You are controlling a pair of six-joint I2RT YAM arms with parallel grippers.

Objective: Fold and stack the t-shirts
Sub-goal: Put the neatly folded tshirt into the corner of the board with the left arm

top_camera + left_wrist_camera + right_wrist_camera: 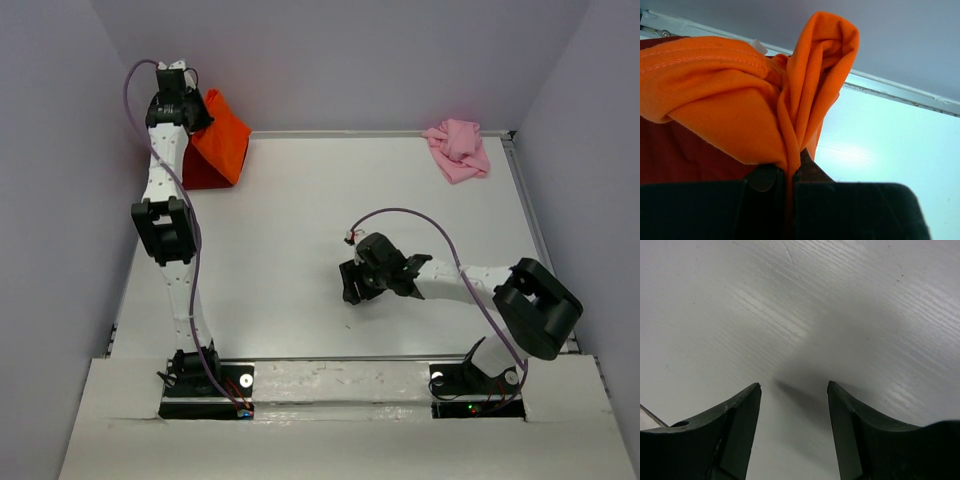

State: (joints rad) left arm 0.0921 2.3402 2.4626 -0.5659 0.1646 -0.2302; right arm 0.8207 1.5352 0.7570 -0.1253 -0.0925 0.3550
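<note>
The table is closed by walls at 9, 12 and 3 o'clock, and a pale rail runs along its far edge. I count three shirts and two grippers. The orange shirt hangs in the far corner at about 10 o'clock, very near the left wall. The left gripper is clamped on a bunched fold of it, and its lower part falls upon the dark red shirt, which lies flat in the same corner. The pink shirt is crumpled in the opposite far corner, at about 1 o'clock, close to the rail. Between these corners the white surface gives wide room. The right gripper hovers low, a little toward 4 o'clock from the middle, well apart from all the shirts. Its jaws stand wide and hold nothing, with only bare table between them.
</note>
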